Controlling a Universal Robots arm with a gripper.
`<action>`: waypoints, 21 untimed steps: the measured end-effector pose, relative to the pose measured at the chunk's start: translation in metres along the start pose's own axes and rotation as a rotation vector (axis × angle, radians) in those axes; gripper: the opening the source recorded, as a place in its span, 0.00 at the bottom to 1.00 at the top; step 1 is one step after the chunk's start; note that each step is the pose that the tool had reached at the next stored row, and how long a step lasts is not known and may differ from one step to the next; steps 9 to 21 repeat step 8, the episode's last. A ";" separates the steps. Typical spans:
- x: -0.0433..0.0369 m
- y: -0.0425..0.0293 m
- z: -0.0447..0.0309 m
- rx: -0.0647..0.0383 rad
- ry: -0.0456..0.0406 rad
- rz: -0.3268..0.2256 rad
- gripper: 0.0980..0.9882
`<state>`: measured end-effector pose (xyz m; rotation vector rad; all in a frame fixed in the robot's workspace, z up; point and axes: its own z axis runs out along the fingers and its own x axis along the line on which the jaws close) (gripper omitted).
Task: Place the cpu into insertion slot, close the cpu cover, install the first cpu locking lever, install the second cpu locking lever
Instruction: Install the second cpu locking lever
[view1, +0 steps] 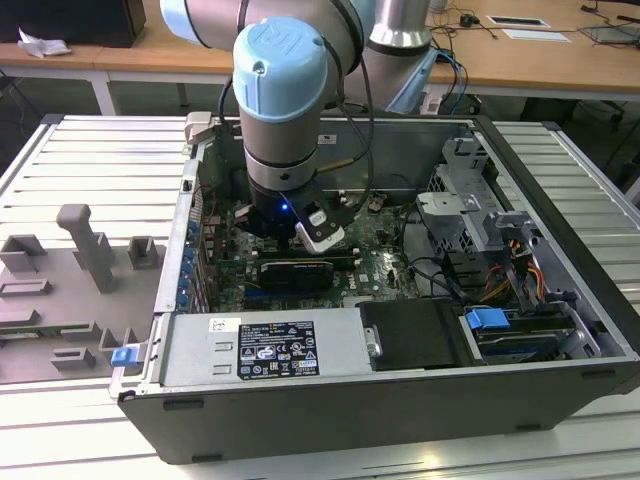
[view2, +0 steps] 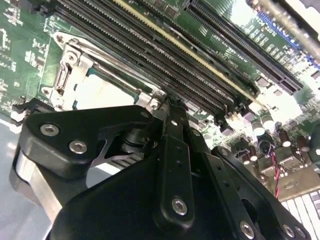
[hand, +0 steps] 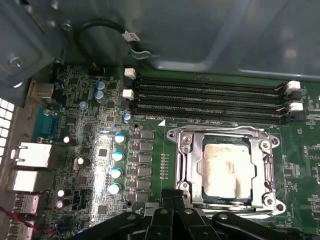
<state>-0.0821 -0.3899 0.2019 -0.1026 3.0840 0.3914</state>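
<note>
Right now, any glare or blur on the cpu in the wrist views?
In the first wrist view the cpu reads clearly, with soft glare on its top, and a bright hot spot lies on the board nearby. In the second wrist view the cpu is washed out pale, the gripper looms dark in front, and the far corner blows out white.

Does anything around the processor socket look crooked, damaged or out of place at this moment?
Nothing stands out. In the first wrist view the cpu lies flat and square in the insertion slot, with the cpu cover down around it. The memory slots above look straight, and the gripper sits at the socket's edge.
</note>
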 end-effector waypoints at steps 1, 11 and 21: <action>-0.0002 0.0015 -0.0060 0.000 0.0002 0.000 0.01; -0.0009 0.0059 -0.0228 0.000 0.0001 0.000 0.01; -0.0009 0.0059 -0.0228 0.000 0.0001 0.000 0.01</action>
